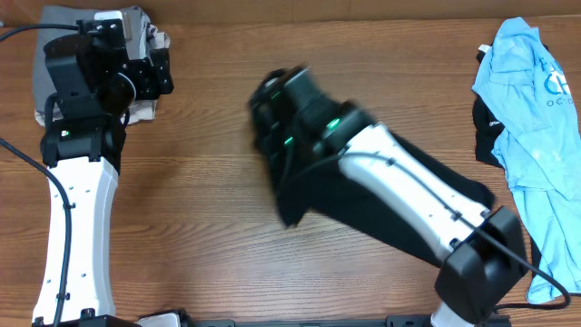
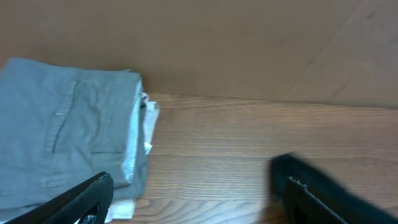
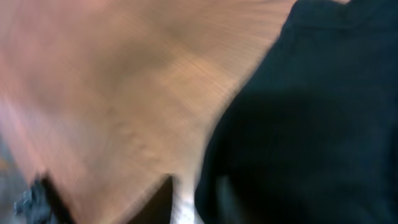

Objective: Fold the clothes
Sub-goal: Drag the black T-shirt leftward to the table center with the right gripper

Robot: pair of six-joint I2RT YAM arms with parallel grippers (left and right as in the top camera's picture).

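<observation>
The black T-shirt (image 1: pixel 298 202) lies bunched on the wooden table's middle, largely under my right arm. My right gripper (image 1: pixel 272 118) hovers blurred over its left end. In the right wrist view its fingers (image 3: pixel 165 200) stand a little apart at the edge of the black T-shirt (image 3: pixel 311 124), with table showing between them. A light blue T-shirt (image 1: pixel 536 136) with darker blue lettering lies crumpled at the far right. My left gripper (image 1: pixel 163 73) is at the back left, wide open (image 2: pixel 199 199) with nothing between its fingers.
A folded grey garment (image 2: pixel 62 124) sits on a pale one at the back left corner (image 1: pixel 47 68), just left of my left gripper. A brown wall (image 2: pixel 249 43) rises right behind the table's far edge.
</observation>
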